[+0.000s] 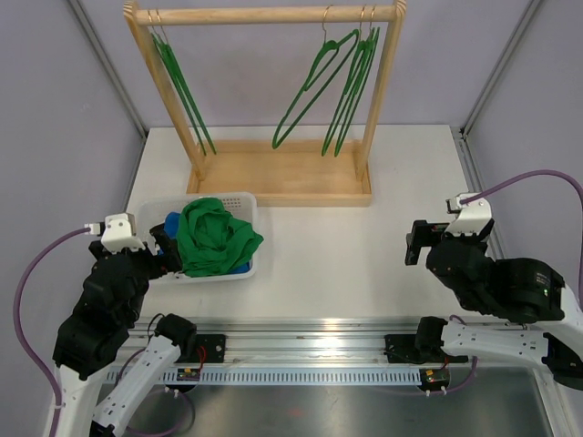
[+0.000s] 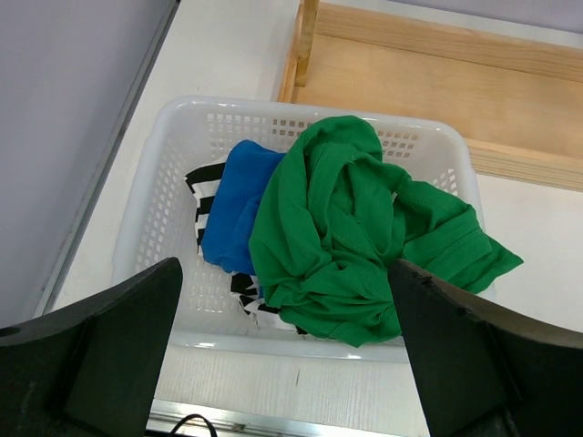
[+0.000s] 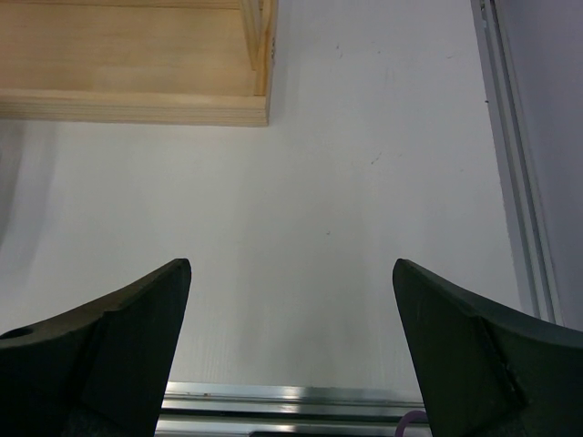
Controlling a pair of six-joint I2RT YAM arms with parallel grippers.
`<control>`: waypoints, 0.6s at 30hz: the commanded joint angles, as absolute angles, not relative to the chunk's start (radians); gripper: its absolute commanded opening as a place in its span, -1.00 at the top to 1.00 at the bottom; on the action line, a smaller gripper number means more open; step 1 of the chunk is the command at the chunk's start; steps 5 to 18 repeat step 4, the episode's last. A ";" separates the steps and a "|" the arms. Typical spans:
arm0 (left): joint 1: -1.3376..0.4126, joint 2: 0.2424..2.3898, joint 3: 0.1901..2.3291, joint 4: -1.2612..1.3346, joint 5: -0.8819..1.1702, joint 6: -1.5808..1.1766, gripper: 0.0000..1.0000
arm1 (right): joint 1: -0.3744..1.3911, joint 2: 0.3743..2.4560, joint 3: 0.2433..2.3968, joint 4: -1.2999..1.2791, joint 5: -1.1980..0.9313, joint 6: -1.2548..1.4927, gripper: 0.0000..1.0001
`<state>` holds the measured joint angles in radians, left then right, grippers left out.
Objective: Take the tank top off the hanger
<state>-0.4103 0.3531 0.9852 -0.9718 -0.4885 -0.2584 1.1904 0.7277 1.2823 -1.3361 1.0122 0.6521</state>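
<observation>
Left gripper [image 1: 166, 244] spread wide, gripping nothing, hovering at the near-left edge of the white basket [image 1: 239, 198]. Right gripper [image 1: 417, 244] just as wide, over the table [image 1: 364, 246]. And the green tank top [image 1: 217, 238] lies crumpled in that basket, over a blue garment [image 2: 232, 205] and a striped garment [image 2: 205, 182], well apart from the green hangers [image 1: 314, 86] on the wooden rack [image 1: 273, 175].

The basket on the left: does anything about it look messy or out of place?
Yes. The crumpled green top spills over the right rim of the basket. A blue garment and a striped one lie partly under it.
</observation>
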 commanded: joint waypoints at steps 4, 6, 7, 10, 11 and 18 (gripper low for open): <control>-0.407 0.337 0.976 -0.916 -0.477 -0.241 -0.98 | 1.190 0.741 1.266 -1.321 1.048 0.686 -1.00; -0.407 0.337 0.976 -0.916 -0.477 -0.241 -0.98 | 1.190 0.741 1.266 -1.321 1.048 0.686 -1.00; -0.407 0.337 0.976 -0.916 -0.477 -0.241 -0.98 | 1.190 0.741 1.266 -1.321 1.048 0.686 -1.00; -0.407 0.337 0.976 -0.916 -0.477 -0.241 -0.98 | 1.190 0.741 1.266 -1.321 1.048 0.686 -1.00; -0.407 0.337 0.976 -0.916 -0.477 -0.241 -0.98 | 1.190 0.741 1.266 -1.321 1.048 0.686 -1.00; -0.407 0.337 0.976 -0.916 -0.477 -0.241 -0.98 | 1.190 0.741 1.266 -1.321 1.048 0.686 -1.00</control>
